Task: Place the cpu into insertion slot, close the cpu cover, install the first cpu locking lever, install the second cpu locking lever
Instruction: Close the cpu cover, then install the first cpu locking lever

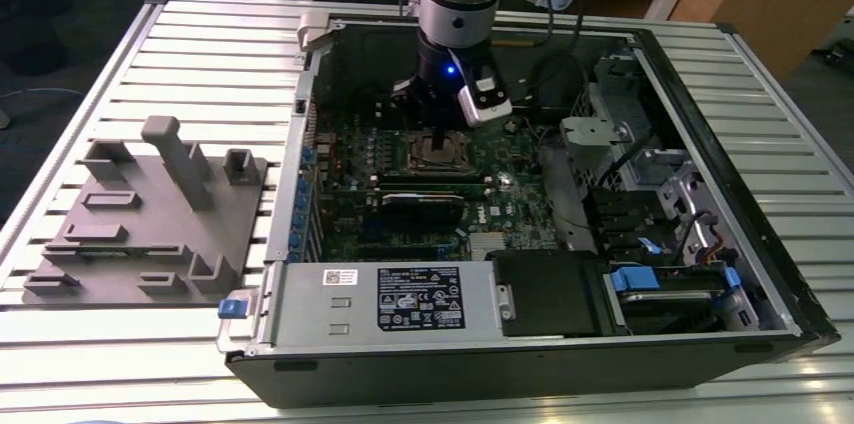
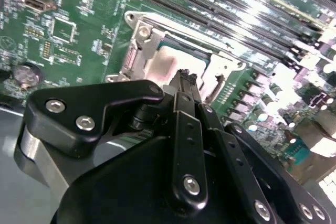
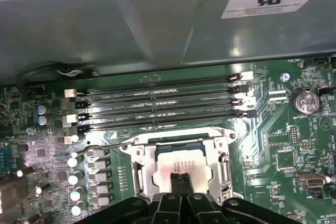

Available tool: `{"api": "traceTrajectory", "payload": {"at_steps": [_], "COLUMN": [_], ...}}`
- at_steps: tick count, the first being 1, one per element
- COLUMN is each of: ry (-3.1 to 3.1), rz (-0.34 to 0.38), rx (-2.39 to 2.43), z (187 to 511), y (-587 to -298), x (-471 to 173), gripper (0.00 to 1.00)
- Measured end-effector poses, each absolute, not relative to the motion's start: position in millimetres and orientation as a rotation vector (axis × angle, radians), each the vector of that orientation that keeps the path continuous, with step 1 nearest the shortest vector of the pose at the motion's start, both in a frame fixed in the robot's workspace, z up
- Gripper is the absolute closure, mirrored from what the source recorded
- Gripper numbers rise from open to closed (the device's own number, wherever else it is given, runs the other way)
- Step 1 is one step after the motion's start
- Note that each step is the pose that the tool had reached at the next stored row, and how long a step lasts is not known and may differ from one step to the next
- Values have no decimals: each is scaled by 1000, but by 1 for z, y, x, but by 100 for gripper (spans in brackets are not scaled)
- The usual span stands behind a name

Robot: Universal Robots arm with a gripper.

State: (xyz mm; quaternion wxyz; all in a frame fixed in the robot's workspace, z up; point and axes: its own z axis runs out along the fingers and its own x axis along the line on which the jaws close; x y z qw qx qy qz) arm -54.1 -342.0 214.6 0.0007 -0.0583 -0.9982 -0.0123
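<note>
As judged from both wrist views, looks abt half done. Find the cpu lying flat inside the insertion slot on the green motherboard, so step 1 prob. finished. See the cpu cover down around the cpu's edges, w/ centre cut-out showing pale metal top; appears closed, tho cannot confirm fully. Spot one thin wire lever sticking out beside the insertion slot, seemingly not hooked yet; lever steps judged as left to do. Find the gripper right above the cpu, jaws together w/ nothing between, tips at or just over its top; cannot tell if touching.
</note>
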Motion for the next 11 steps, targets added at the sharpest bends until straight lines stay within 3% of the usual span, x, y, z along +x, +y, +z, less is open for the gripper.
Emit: {"api": "traceTrajectory", "payload": {"at_steps": [11], "ry": [-3135], "rz": [-39], "rx": [-183], "z": [216], "y": [-342], "x": [-54], "gripper": [89]}}
